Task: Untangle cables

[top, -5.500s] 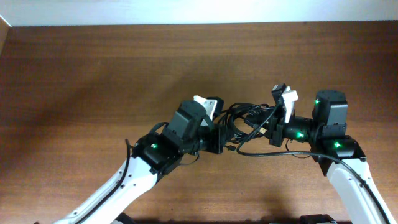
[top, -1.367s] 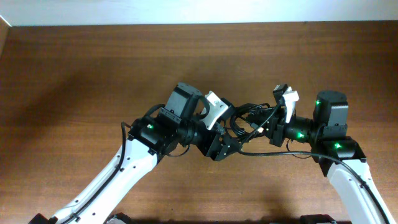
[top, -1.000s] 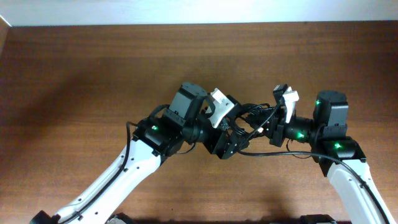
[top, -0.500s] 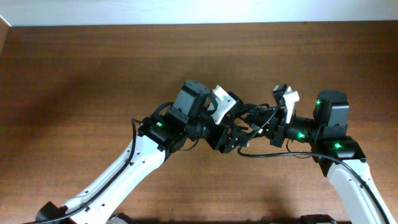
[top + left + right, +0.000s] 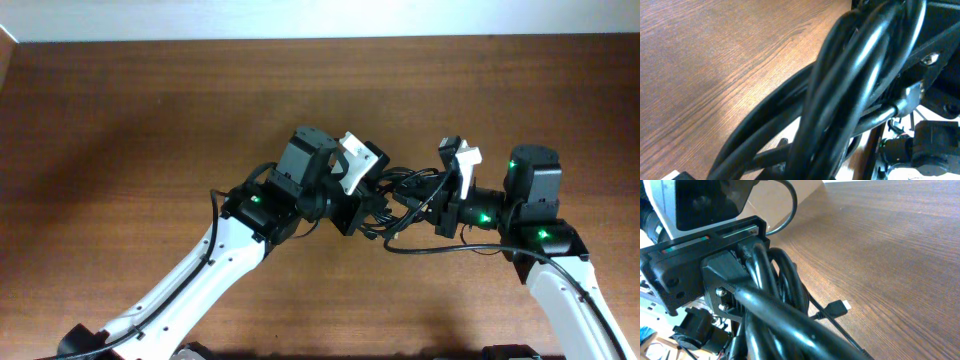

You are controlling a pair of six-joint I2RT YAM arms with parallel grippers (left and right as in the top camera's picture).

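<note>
My left gripper [image 5: 374,208] is pressed closed on the cables [image 5: 404,188], one black tangle near the middle of the wooden table [image 5: 150,120], stretched between my two hands. My right gripper [image 5: 440,205] is clamped on the same bundle from the other side, near the left one. From my left wrist, glossy cords crossing over one another fill most of the view. From my right wrist I see them running into my left fingers, with one small plug end [image 5: 838,307] hanging in the air above the wood. The cord beside my right arm is the arm's own cable.
</note>
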